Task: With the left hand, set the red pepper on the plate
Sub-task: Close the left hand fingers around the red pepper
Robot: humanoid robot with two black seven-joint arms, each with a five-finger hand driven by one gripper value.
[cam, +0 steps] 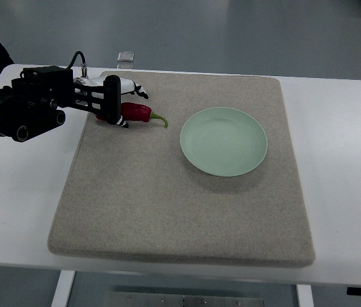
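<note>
Mat (168, 211) w/ plate (224, 141) at right; left robot hand (118, 102) fingers curled round red pepper (139, 112).

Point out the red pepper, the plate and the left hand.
red pepper (139, 113), top view, on its red body.
plate (196, 157), top view, on its bare near-left rim.
left hand (118, 102), top view, on its middle, above the pepper.

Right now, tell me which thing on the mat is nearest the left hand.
The red pepper, right at the left hand; the green plate lies apart, further right.
</note>
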